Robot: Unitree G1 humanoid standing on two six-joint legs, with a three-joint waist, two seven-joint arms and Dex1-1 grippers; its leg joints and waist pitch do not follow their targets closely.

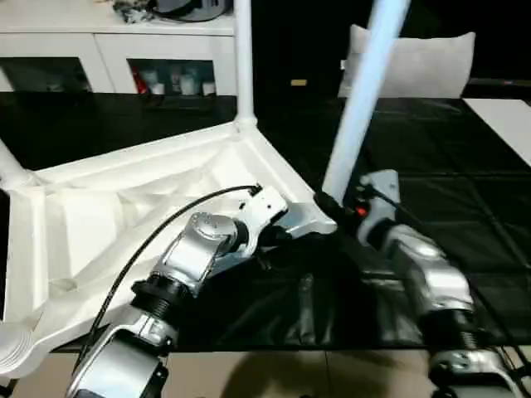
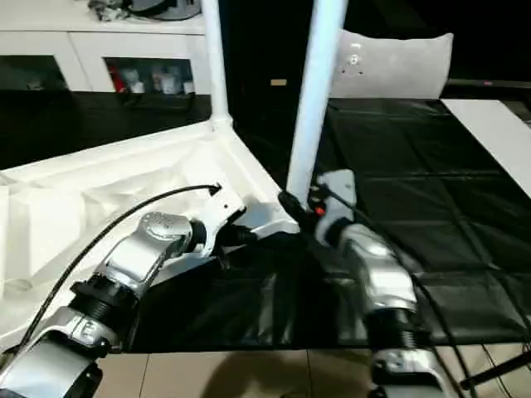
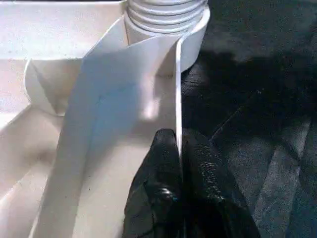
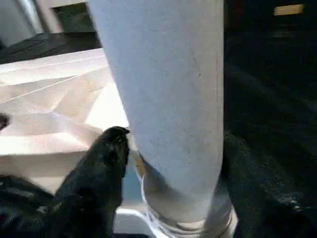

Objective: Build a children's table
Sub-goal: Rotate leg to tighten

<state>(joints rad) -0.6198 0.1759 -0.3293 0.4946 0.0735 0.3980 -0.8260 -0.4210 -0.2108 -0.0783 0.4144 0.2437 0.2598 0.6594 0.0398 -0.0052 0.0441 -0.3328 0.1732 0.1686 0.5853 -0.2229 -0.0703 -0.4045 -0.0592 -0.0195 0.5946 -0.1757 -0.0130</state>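
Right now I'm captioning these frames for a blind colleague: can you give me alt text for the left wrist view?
The left pincer, its two black fingers shut, pinches the thin upright edge wall of the upturned white tabletop. Beyond it a ribbed leg end sits in the tabletop's round corner socket, with the black mat alongside.

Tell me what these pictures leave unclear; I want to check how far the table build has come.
- Whether the near leg is seated fully in its corner socket: the right hand hides the joint.
- The tops of both upright legs: cut off by the upper edge of the eye views.
- Most of the tabletop's far left leg: cut off at the left edge.
- The cabinet's contents: too small.
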